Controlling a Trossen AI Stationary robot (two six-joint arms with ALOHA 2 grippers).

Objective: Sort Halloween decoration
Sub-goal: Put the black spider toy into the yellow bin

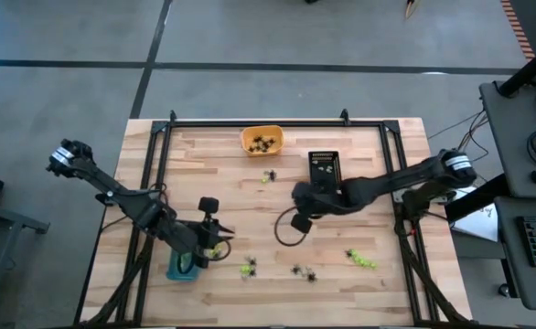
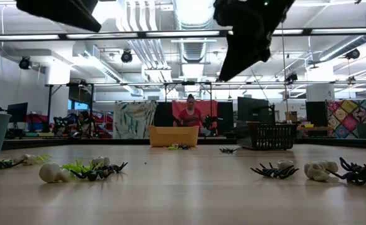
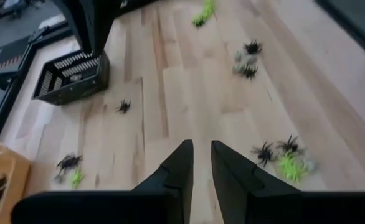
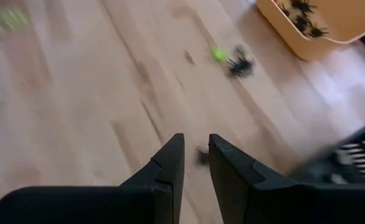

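Pale wooden desk carried the Halloween decoration, tiny trinkets scattered loosely: black spiders with legs splayed every way, lime-green pieces in a short row near the front right, whitish lumps lying low. None showed a clear long axis or heading. More spiders sat inside the orange tray at the back, a green-and-black pair just in front of it. Beside that stood the black slatted tray; the blue tray sat front left. Left hand hung over bare wood by the blue tray, fingers a narrow slit apart, pinching nothing. Right hand hovered mid-desk, fingers likewise nearly together, empty.
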